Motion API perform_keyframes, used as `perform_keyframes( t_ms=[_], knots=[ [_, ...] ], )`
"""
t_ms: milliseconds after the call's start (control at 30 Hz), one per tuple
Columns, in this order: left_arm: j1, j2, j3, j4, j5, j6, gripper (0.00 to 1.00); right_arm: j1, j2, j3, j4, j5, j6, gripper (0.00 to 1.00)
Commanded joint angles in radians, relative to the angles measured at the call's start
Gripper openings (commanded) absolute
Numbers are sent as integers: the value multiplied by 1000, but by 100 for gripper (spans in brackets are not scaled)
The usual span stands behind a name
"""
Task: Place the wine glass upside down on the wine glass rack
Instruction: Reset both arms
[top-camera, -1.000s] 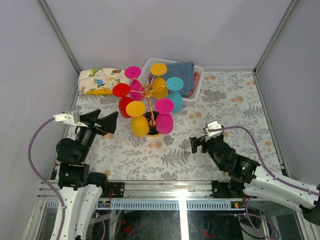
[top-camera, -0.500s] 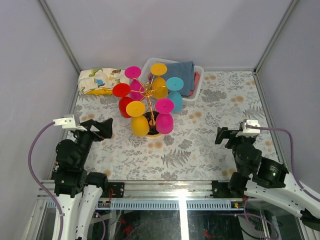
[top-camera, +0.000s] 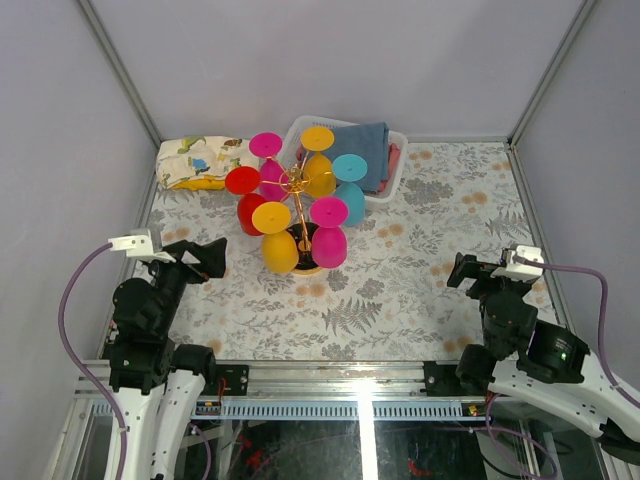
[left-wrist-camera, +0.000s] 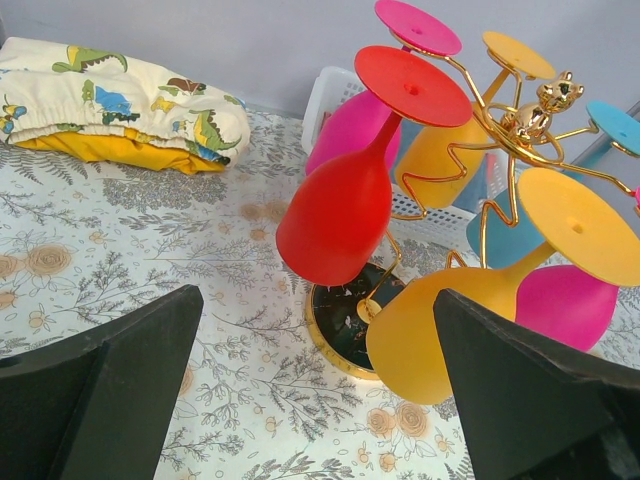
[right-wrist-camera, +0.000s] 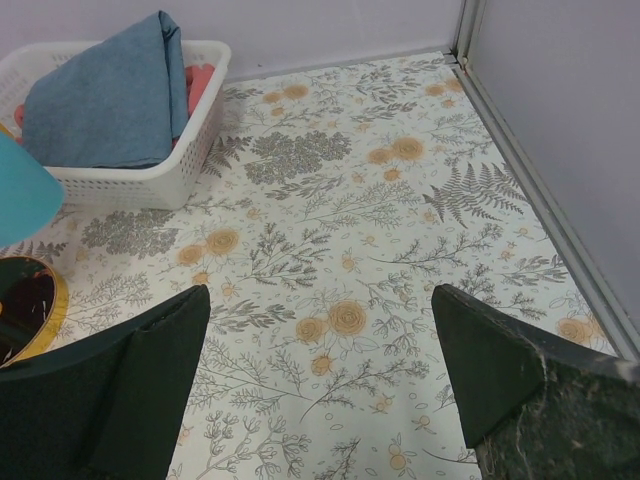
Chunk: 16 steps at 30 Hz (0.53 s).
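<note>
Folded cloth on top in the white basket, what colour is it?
The cloth is blue, best seen from the right wrist.

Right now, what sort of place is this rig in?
Probably a lab test cell, not a real kitchen: plain panel walls on metal frame posts, a floral tablecloth, and staged props like the wine glass rack and white basket.

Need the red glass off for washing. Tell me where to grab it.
Take the red glass by its bowl, from the open left side: it hangs foot-up, stem hooked in the rack, with a pink glass right behind.
</note>
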Motion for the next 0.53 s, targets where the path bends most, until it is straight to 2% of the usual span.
perform_keyframes(
  t_ms=[0, 500],
  knots=[
    [-5, -5, -9, 8, 6, 18, 100, 2, 22, 2, 51, 54, -15, 99],
    [-4, -4, -16, 16, 2, 15, 100, 2, 65, 0, 61, 51, -36, 100]
  ],
)
